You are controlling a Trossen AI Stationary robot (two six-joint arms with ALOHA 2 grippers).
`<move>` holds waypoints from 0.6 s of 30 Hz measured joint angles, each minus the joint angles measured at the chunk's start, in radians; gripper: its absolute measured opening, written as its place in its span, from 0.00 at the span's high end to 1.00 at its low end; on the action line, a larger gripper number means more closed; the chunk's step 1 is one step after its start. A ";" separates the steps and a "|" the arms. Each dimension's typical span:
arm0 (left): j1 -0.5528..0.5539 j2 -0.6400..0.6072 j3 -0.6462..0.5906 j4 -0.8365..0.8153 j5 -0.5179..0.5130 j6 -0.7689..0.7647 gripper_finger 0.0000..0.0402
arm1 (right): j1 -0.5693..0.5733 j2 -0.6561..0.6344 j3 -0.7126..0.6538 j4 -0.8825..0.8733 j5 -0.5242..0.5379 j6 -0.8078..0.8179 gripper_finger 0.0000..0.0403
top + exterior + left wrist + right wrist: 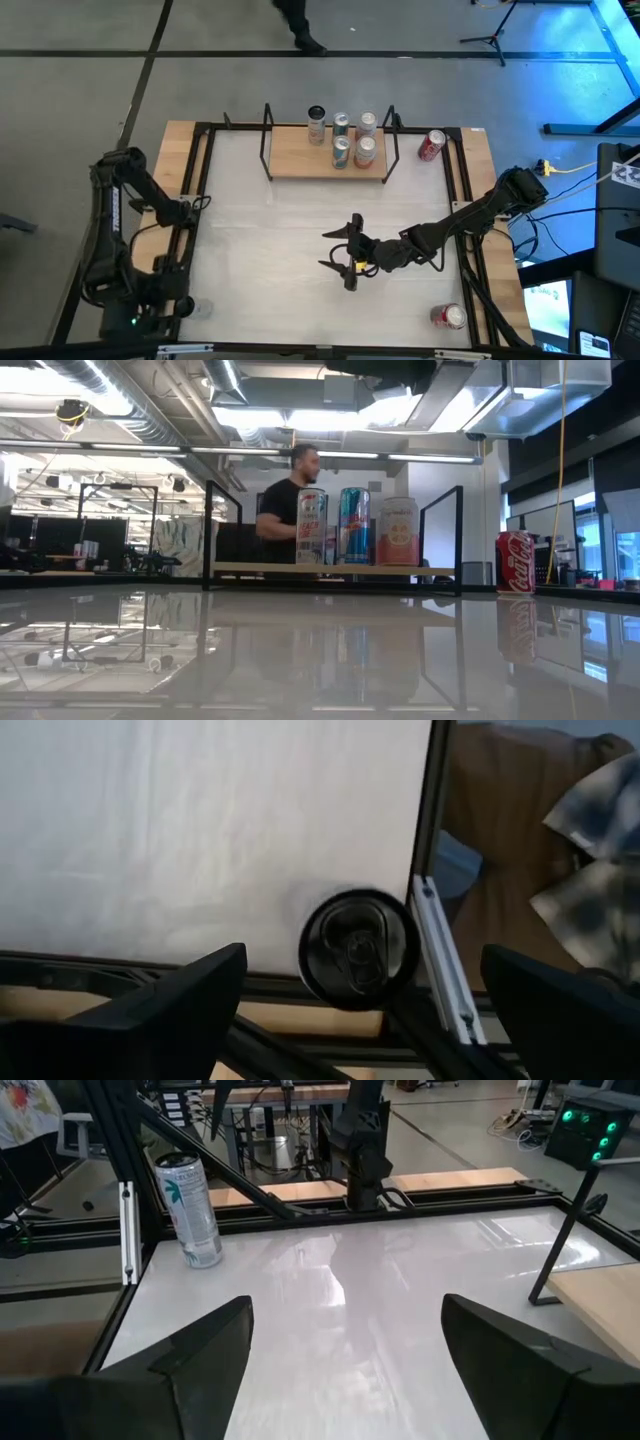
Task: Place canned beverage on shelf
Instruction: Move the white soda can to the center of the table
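From the high view, you find the shelf (327, 160) at the far side of the table (270, 230), with five cans standing on its board: a dark-topped can (317, 124), two green-topped cans (341, 126) (341, 152) and two pale cans (367, 124) (365, 151). A red can (431, 146) stands on the table just beside the shelf's right end, and a second red can (449, 316) stands near the table's front right corner. The right gripper (345, 262) is over the middle of the table, its jaws spread apart and holding nothing. The left arm (130, 250) is moving at the table's left edge. The low view adds what the overhead view cannot: the labels of three shelf cans, white-and-red (311, 526), blue (354, 526) and peach (398, 531), plus the upright red can (515, 562) to their right and a person (290, 500) behind the shelf. The left wrist view shows its open fingers (180, 1010) empty above a dark-topped can (357, 949) at the table's corner. The right wrist view shows that same silver can (188, 1210) upright near the frame, with the left arm's base (362, 1150) behind it.
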 joint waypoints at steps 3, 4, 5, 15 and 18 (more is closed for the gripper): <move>-0.011 0.037 0.000 -0.005 -0.014 -0.010 0.02 | 0.000 0.000 0.000 0.000 0.000 0.001 0.20; -0.011 0.051 0.000 -0.010 -0.014 -0.011 0.02 | 0.000 0.000 0.000 0.000 0.000 0.001 0.20; -0.011 0.066 0.000 -0.011 -0.011 -0.011 0.02 | 0.000 0.000 0.000 0.000 0.000 0.001 0.20; 0.013 0.169 0.000 -0.010 0.055 -0.026 0.02 | 0.000 0.000 0.000 0.001 0.000 0.019 0.20; 0.024 0.189 0.000 -0.016 0.070 -0.017 0.05 | 0.000 0.000 0.000 0.002 0.000 0.019 0.20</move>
